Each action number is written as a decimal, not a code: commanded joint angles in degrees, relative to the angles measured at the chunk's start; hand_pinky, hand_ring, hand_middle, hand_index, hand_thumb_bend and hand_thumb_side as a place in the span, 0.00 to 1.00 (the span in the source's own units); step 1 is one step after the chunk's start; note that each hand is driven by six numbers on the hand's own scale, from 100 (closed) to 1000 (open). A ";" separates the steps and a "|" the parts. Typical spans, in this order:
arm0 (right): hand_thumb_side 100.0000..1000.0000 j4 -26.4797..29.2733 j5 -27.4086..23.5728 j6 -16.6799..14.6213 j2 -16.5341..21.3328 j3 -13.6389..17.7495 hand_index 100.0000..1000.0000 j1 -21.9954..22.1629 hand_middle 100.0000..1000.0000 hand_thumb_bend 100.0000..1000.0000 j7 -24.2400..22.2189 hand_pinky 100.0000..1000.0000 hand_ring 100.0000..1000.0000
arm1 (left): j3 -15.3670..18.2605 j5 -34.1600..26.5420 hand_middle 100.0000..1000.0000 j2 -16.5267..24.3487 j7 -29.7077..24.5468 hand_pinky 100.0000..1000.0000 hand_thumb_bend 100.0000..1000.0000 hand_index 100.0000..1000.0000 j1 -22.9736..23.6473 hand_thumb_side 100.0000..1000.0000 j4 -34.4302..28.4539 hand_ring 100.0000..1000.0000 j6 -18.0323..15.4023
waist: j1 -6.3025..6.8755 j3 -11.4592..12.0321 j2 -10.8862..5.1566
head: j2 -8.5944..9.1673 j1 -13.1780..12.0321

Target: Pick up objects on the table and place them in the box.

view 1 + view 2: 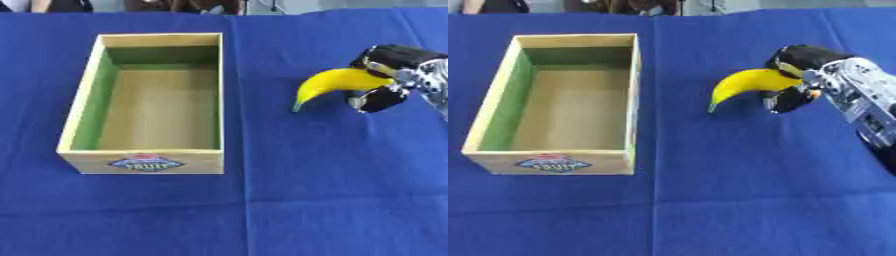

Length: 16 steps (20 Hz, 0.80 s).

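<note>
In the left eye view, the right robot hand [385, 75] comes in from the right edge with its fingers curled over the thick end of a yellow banana [337, 84] and the thumb below it. The banana's pointed tip hangs down to the left, near the blue surface [332, 200] (whether it touches, I cannot tell). A wooden box [144, 162] with green inner walls sits well apart to the left, with nothing inside.

In the right eye view, the same hold shows, along with more of the silver wrist [859, 95]. The box's front wall carries a small printed label [553, 163].
</note>
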State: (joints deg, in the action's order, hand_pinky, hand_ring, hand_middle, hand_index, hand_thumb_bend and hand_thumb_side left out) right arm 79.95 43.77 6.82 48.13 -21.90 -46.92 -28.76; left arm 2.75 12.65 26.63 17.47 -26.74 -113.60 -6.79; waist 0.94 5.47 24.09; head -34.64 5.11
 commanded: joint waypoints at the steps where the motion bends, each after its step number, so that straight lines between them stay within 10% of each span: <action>1: 0.28 1.20 -0.05 0.22 1.45 0.80 0.65 -1.19 0.52 0.00 0.15 0.82 0.82 | 0.23 -0.27 0.89 0.74 -0.15 0.62 0.00 1.00 -0.87 1.00 -0.99 0.78 -0.06 | -0.04 -0.05 -1.66 | 0.41 -0.13; 16: 0.36 1.52 0.76 -1.12 1.37 0.72 0.84 -1.40 0.60 0.04 -2.77 0.85 0.86 | 0.31 -0.42 0.89 0.64 -0.05 0.62 0.00 1.00 -1.18 1.00 -0.99 0.78 -0.24 | -0.04 -0.13 -1.69 | 0.77 -0.21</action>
State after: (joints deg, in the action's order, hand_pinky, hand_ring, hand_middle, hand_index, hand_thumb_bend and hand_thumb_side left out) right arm 80.61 44.07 5.84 48.13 -21.91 -47.25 -31.14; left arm 2.75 12.56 26.63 17.44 -27.18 -113.60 -6.84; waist 0.92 5.35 24.01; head -34.60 5.06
